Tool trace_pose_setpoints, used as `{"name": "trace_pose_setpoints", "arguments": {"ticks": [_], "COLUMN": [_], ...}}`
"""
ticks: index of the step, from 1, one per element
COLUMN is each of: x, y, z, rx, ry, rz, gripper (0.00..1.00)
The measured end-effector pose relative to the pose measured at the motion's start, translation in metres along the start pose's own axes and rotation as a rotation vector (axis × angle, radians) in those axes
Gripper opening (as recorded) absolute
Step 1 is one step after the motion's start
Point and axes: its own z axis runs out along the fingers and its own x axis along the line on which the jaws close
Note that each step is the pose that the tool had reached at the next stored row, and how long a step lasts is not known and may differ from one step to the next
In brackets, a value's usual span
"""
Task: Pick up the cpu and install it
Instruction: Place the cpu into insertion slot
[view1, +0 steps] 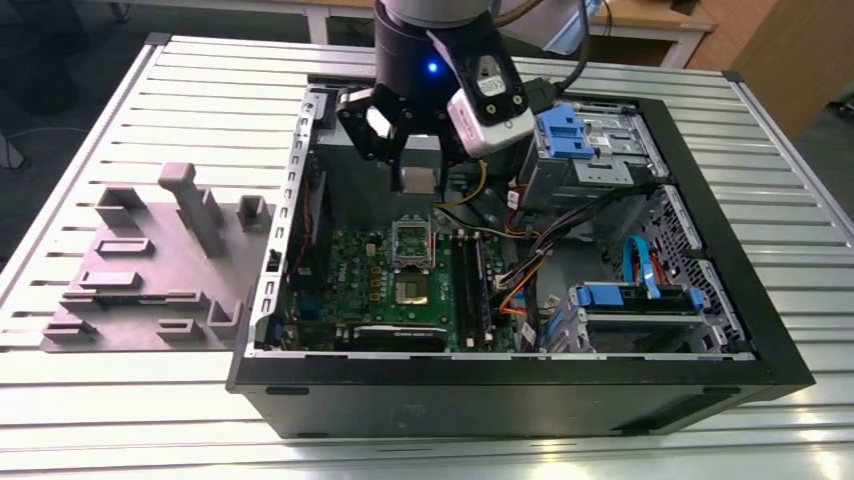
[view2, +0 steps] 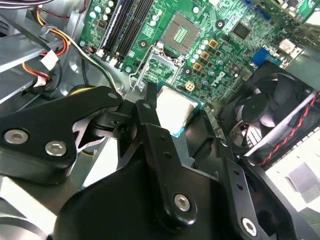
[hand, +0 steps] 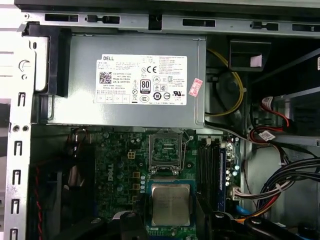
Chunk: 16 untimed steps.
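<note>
The cpu (view1: 418, 181), a small square chip with a pale silver top, hangs inside the open computer case (view1: 747, 340), held between my black fingers (view2: 146, 111). My gripper (view1: 418, 186) is shut on it, above the green board (view1: 360, 290) and apart from it. The first wrist view looks down on the cpu (hand: 171, 204), gripped at two opposite edges; the socket's raised metal frame (hand: 166, 150) stands open just beyond it, toward the power supply. In the second wrist view the cpu (view2: 175, 107) floats near the socket (view2: 181, 32) and its raised frame.
A grey power-supply box (hand: 135, 75) fills the case's far end. Memory slots (hand: 207, 170) and cable bundles (view1: 534, 270) flank the socket. A black fan (view2: 280, 115) sits close by. Blue drive cages (view1: 587, 130) stand at the exterior view's right, a grey fixture tray (view1: 147, 270) at its left.
</note>
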Motion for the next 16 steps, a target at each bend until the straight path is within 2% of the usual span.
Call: {"name": "trace_pose_setpoints", "arguments": {"ticks": [16], "x": [0.0005], "y": [-0.0023], "z": [0.0291], "rx": [0.0001], "ry": [0.0], "rz": [0.0], "gripper": [0.47]}}
